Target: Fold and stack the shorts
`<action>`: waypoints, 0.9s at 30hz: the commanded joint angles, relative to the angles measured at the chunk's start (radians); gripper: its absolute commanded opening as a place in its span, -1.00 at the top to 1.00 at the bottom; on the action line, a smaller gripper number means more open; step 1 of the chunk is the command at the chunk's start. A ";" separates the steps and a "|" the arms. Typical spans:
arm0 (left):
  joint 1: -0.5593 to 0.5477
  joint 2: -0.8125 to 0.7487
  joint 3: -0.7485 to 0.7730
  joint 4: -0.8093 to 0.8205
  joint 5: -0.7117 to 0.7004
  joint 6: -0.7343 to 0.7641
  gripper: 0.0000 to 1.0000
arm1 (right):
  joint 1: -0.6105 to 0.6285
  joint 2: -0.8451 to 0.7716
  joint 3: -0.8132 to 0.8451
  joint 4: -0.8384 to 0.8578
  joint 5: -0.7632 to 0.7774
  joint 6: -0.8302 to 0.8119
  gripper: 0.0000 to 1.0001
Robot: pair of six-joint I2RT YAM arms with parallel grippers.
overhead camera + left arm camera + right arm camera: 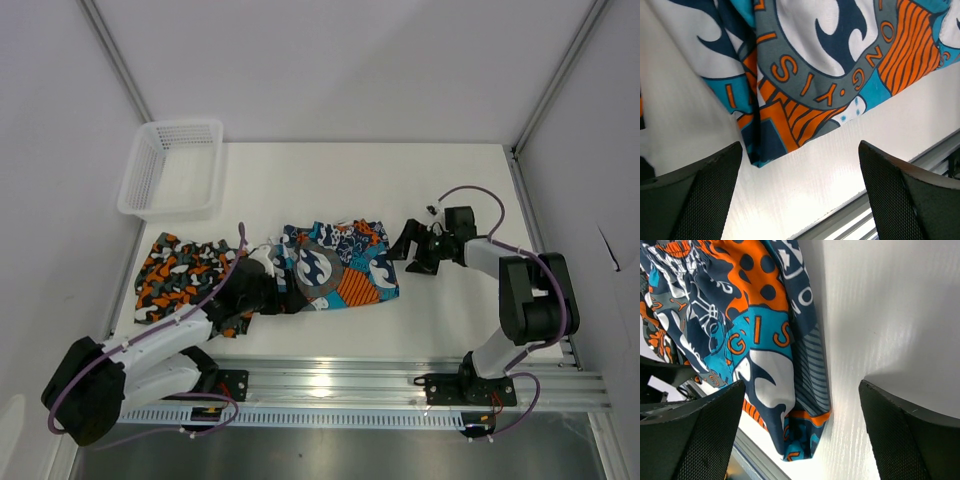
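Inspection, left to right. The white mesh basket [140, 182] stands at the far left corner of the table [460, 320], apart from the work. The camouflage shorts [180, 272] lie spread flat on the left of the table, not yet folded. The left gripper [265, 268] sits low between the two garments, at the left end of the graphic shorts [340, 265]; its jaws are spread wide and hold nothing. The graphic shorts lie mid-table as a compact, doubled shape, their left end next to or over the camouflage pair; which cannot be told under the arm. The right gripper [405, 250] is just off their right end, jaws likewise spread and empty. Judgement: a fold of the graphic pair appears made, and stacking is not done. The next move calls for a fresh pinch on a hem or edge, for a further fold or to start the camouflage pair. Only the top view shows both garments and the basket together. The left wrist view alone confirms the left gripper [799, 150] wide over bare table, the near hem just beyond it. The right wrist view alone shows the right gripper [800, 387] spread beside the layered right edge.
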 commanded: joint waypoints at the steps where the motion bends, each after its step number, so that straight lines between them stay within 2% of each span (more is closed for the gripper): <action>1: 0.016 -0.023 0.068 -0.127 -0.058 -0.007 -0.98 | 0.028 0.017 0.050 0.032 0.012 -0.011 -0.95; 5: 0.113 0.034 0.106 -0.103 0.018 0.005 -0.98 | 0.062 0.043 0.081 0.020 0.044 -0.023 -0.95; 11: 0.141 0.166 0.174 -0.056 0.032 0.010 -0.98 | 0.105 0.098 0.134 -0.008 0.131 -0.025 -0.97; 14: 0.160 0.256 0.209 -0.042 0.040 0.007 -0.98 | 0.116 0.141 0.162 -0.020 0.156 -0.022 -0.87; 19: 0.162 0.338 0.255 -0.049 0.014 -0.018 -0.98 | 0.119 0.181 0.153 0.000 0.136 -0.014 -0.60; 24: 0.171 0.335 0.255 -0.078 -0.061 -0.033 -0.98 | 0.120 0.189 0.130 0.026 0.118 -0.008 -0.54; 27: 0.197 0.339 0.243 -0.043 -0.043 -0.029 -0.98 | 0.122 0.195 0.122 0.038 0.105 -0.007 -0.51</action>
